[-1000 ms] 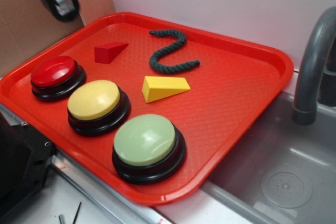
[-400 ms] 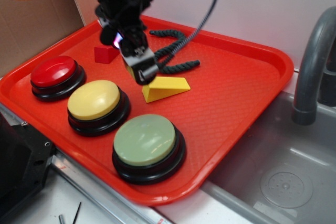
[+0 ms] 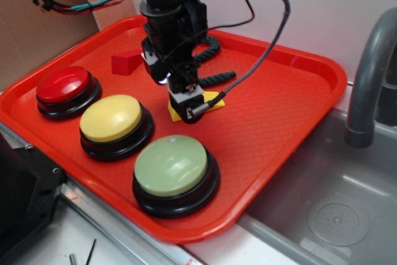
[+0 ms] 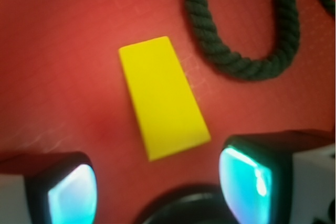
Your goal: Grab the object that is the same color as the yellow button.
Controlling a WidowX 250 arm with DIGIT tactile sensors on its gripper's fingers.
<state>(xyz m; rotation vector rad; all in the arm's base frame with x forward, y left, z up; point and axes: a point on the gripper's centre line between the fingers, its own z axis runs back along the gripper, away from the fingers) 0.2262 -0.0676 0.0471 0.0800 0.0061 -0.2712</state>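
Three domed buttons sit along the near-left side of the red tray (image 3: 291, 116): pale green button (image 3: 172, 166) nearest, yellow button (image 3: 113, 118) behind it to the left, red button (image 3: 62, 84) farthest left. A grey sink basin (image 3: 335, 209) lies to the right of the tray, with a grey faucet (image 3: 372, 72) rising beside it.

Pincer (image 3: 186, 108) is low over the tray centre, pointing down at the yellow wedge (image 3: 214, 98). Exterior view: arm hides most of the wedge; only its thin end and a lower corner show beside the fingertips. Wrist view: the yellow wedge (image 4: 161, 96) lies flat on the tray, apart from both fingertips (image 4: 247, 182), which stand spread wide at the bottom corners of the frame. The wedge's wide end lies nearest the gap between them, the body extending away. Pincer is released, nothing gripped; no contact visible.

Beyond the wedge: dark green rope (image 4: 247, 51), curled, near it but not touching. Small red wedge (image 3: 126, 62) sits farther back on the left. Cardboard (image 3: 37, 23) stands behind the tray at far left.
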